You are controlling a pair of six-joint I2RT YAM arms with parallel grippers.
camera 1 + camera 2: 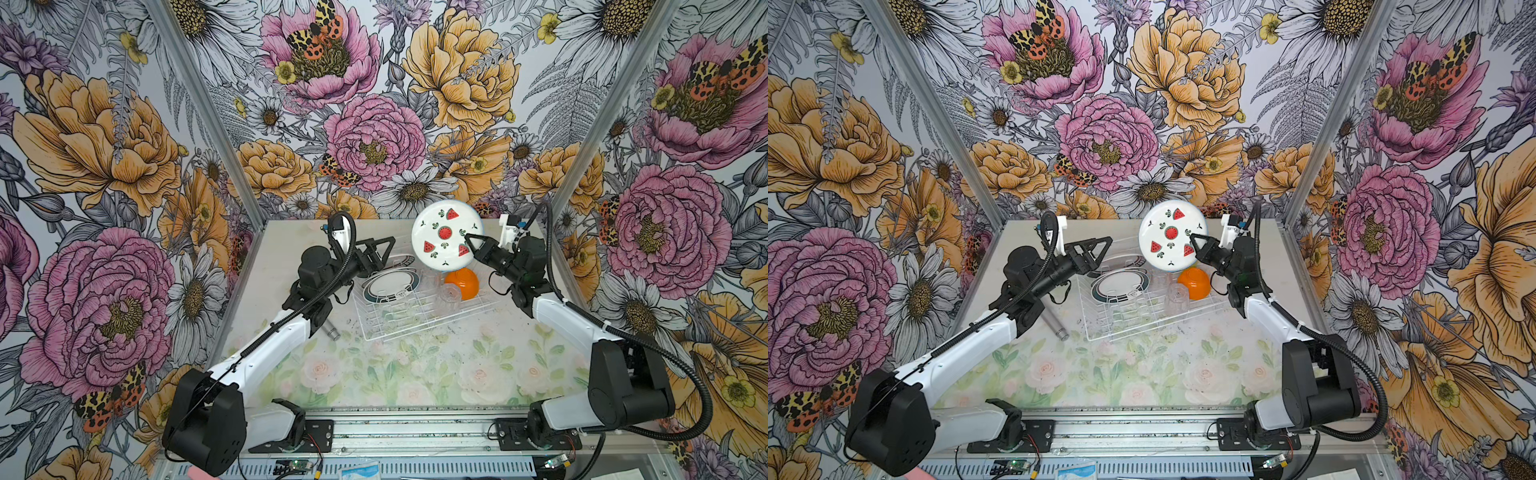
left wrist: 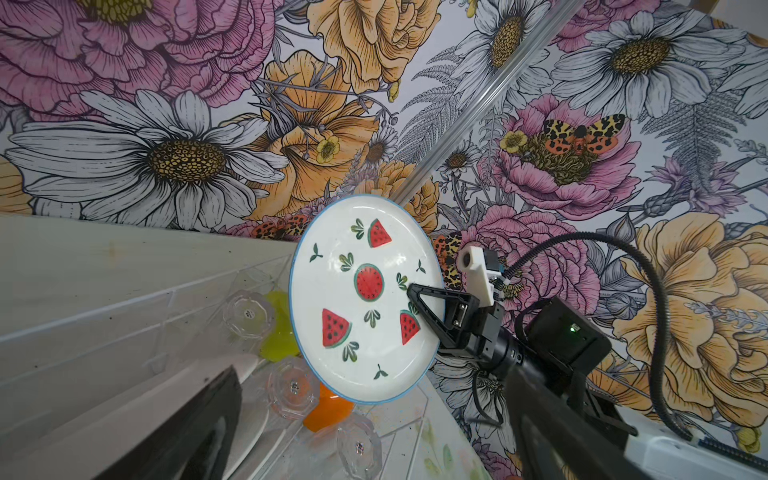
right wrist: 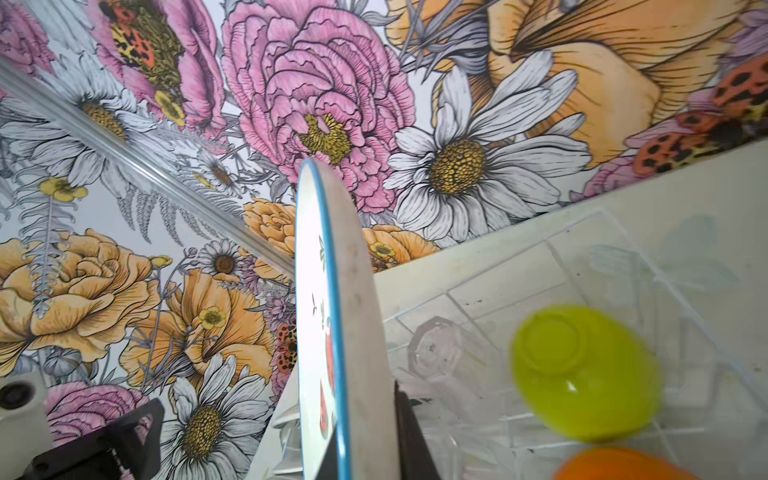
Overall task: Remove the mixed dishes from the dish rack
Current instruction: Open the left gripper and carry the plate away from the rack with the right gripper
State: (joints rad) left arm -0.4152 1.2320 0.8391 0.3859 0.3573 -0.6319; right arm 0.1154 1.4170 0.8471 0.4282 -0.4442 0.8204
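- Step in hand: carrying one plate out. The right hand (image 1: 469, 241) is clamped on the rim of the watermelon plate (image 1: 444, 235), which hangs nearly upright, upper centre-right in both top views, clear above the dish rack (image 1: 399, 328).
- The right arm reaches in from the right edge with its wrist raised. One finger lies across the plate's painted face and the other is behind it.
- The left hand (image 1: 388, 249) hovers at centre-left with its jaws wide apart and empty, just above the dark-rimmed plates (image 1: 388, 286) at the rack's left end.
- Not yet unloaded, in the rack: those plates (two show, perhaps another is hidden), the orange bowl (image 1: 463, 282), the green bowl (image 3: 582, 370) and clear cups (image 2: 249, 311).
- Next, I judge, the right arm must swing the plate away from the rack, tip it flat and set it on bare counter (image 1: 415, 374), opening only once it rests there.
- The grip is on the rim alone, so a quick turn could let it slip.
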